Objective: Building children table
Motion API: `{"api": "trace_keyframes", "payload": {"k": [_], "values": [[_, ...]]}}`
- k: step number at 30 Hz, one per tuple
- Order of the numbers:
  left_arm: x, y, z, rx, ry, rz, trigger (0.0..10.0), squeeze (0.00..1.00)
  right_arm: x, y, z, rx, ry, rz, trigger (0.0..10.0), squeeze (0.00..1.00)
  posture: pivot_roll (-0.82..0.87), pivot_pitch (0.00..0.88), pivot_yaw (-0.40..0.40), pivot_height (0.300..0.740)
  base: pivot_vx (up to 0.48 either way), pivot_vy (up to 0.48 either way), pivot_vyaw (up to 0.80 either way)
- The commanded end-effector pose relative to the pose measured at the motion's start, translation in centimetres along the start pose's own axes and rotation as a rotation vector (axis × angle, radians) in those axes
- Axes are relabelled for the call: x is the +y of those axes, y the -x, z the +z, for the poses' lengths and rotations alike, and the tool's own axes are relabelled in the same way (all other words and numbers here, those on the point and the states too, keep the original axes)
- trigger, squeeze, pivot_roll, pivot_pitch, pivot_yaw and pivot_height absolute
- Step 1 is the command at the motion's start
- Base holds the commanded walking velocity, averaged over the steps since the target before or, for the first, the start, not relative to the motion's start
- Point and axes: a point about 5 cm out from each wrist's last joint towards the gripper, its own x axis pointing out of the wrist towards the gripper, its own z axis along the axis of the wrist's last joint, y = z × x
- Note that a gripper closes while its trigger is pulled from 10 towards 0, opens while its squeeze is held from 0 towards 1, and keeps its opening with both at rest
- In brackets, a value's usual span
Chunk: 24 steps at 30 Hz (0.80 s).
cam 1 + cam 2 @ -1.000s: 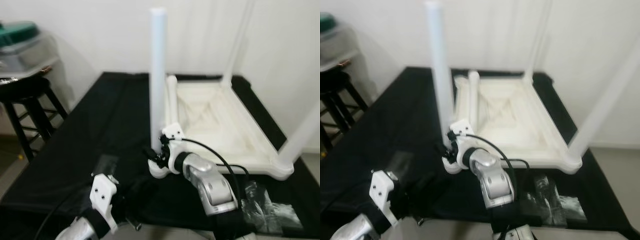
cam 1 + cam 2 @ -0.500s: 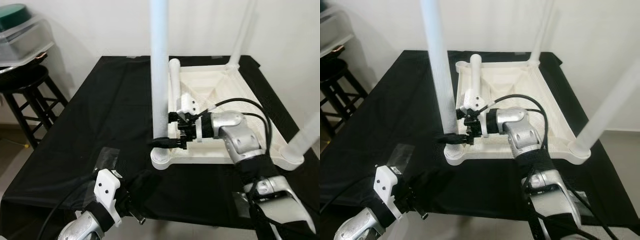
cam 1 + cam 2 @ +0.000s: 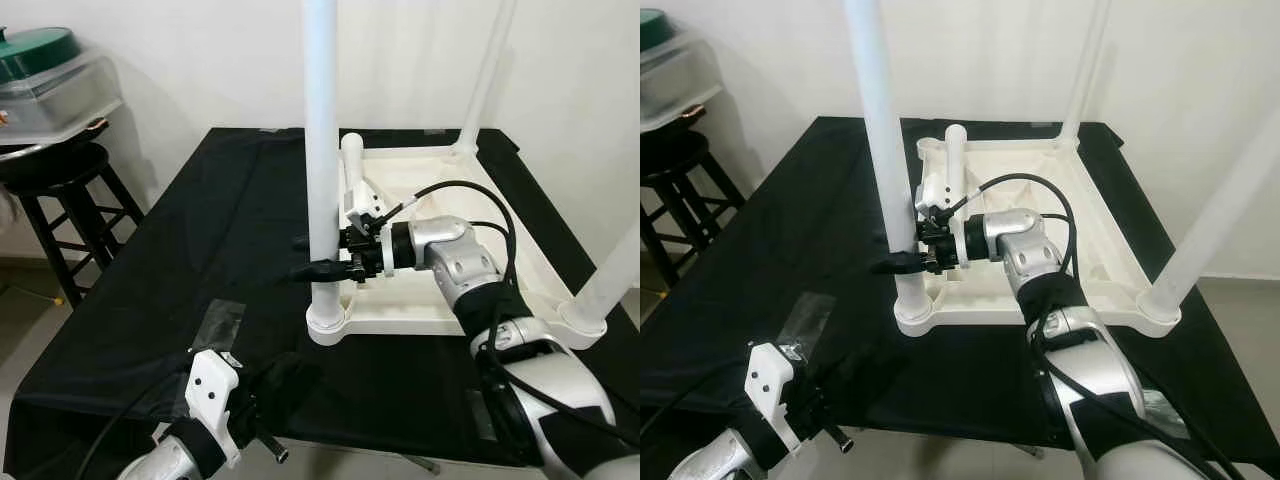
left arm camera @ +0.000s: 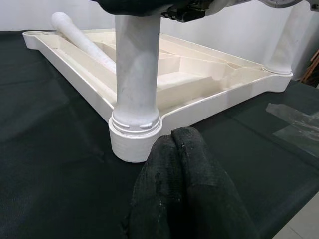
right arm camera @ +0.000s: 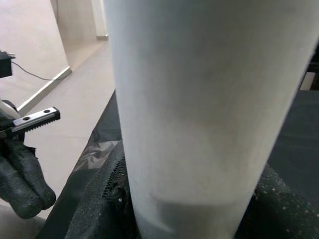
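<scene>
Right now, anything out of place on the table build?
One white leg lies loose inside the upturned tabletop, leaning on its far left corner socket instead of standing in it. The other three corners have upright legs; the right gripper is around the near-left leg.

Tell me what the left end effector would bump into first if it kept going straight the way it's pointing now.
Most likely the corner socket of the upside-down table top, where the upright leg stands. In the left wrist view the left end effector points right at that socket, with only black cloth in between.
</scene>
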Motion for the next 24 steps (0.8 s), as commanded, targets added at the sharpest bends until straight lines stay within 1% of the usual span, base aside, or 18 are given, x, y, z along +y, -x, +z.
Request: {"api": "trace_keyframes", "payload": {"k": [1,3,5,6,7,8,9,11,12,13,14,16,17,20,21,22,23,24], "values": [[0.0,0.2,-0.2,0.015,-0.002,0.006,10.0,0.0,0.3,0.2,-1.1,0.031,0.004,0.002,0.0,0.0,0.04,0.073,0.015,0.74,0.0,0.0,0.0],[0.0,0.2,-0.2,0.015,-0.001,0.005,10.0,0.0,0.3,0.4,-1.3,0.032,0.007,-0.02,0.0,0.0,0.04,0.073,0.015,0.74,0.0,0.0,0.0],[-0.1,0.2,-0.1,0.014,0.0,0.006,10.0,0.0,0.3,1.0,-1.9,0.033,0.008,-0.08,0.0,0.0,0.03,0.076,0.014,0.74,0.0,0.0,0.0],[-0.1,0.2,-0.1,0.013,0.0,0.006,10.0,0.0,0.5,1.3,-2.9,0.04,-0.002,-0.179,0.0,0.0,0.03,0.081,0.012,0.74,0.0,0.0,0.0],[-0.1,0.2,-0.1,0.013,0.0,0.006,10.0,0.0,0.5,1.3,-2.9,0.04,-0.002,-0.179,0.0,0.0,0.03,0.081,0.012,0.74,0.0,0.0,0.0],[-0.1,0.3,-0.1,0.012,-0.001,0.006,10.0,0.0,0.5,0.3,-4.2,0.062,-0.041,-0.471,0.0,0.0,0.03,0.09,-0.003,0.74,0.0,0.0,0.0],[-0.1,0.3,0.0,0.013,-0.002,0.006,10.0,0.0,0.7,0.2,-5.3,0.091,-0.102,-0.816,0.0,0.0,0.04,0.092,-0.004,0.74,0.0,0.0,0.0],[-0.1,0.3,0.0,0.013,-0.002,0.006,10.0,0.0,0.7,0.2,-5.3,0.091,-0.102,-0.816,0.0,0.0,0.04,0.092,-0.004,0.74,0.0,0.0,0.0],[0.0,0.4,0.0,0.013,-0.003,0.006,10.0,0.0,2.4,0.1,-6.5,0.061,-0.288,-1.029,0.0,0.0,0.05,0.102,0.0,0.74,0.0,0.0,0.0],[0.1,0.4,0.1,0.015,-0.005,0.008,10.0,0.0,5.1,-1.2,-8.1,0.156,-0.339,-1.022,0.0,0.0,0.04,0.105,0.015,0.74,0.0,0.0,0.0],[0.2,0.5,0.0,0.016,-0.007,0.01,10.0,0.0,6.1,-2.1,-7.9,0.109,-0.365,-0.946,0.0,0.0,0.02,0.096,0.025,0.74,0.0,0.0,0.0],[0.3,0.4,0.0,0.016,-0.007,0.012,10.0,0.0,6.2,-2.3,-7.5,0.077,-0.355,-0.918,0.0,0.0,0.01,0.091,0.029,0.74,0.0,0.0,0.0],[0.3,0.4,0.0,0.016,-0.006,0.008,10.0,0.0,6.1,-2.6,-7.5,0.087,-0.318,-0.878,0.0,0.0,0.03,0.094,0.008,0.74,0.0,0.0,0.0],[0.3,0.3,0.1,0.016,-0.005,0.005,10.0,0.0,5.9,-2.6,-7.5,0.087,-0.305,-0.87,0.0,0.0,0.03,0.094,0.008,0.74,0.0,0.0,0.0],[0.4,0.4,0.1,0.016,-0.01,0.013,10.0,0.0,6.3,-3.3,-7.5,0.116,-0.282,-0.848,0.0,0.0,0.04,0.089,0.013,0.74,0.0,0.0,0.0],[0.4,0.4,0.1,0.016,-0.01,0.013,10.0,0.0,6.3,-3.3,-7.5,0.116,-0.282,-0.848,0.0,0.0,0.04,0.089,0.013,0.74,0.0,0.0,0.0],[0.4,0.4,0.1,0.014,-0.014,0.027,10.0,0.0,6.4,-3.3,-7.5,0.123,-0.306,-0.87,10.0,0.0,0.04,0.086,0.012,0.74,0.0,0.0,0.0],[0.4,0.4,0.0,0.013,-0.014,0.027,10.0,0.0,6.3,-3.3,-7.5,0.106,-0.328,-0.871,10.0,0.0,0.04,0.084,0.012,0.74,0.0,0.0,0.0]]}}
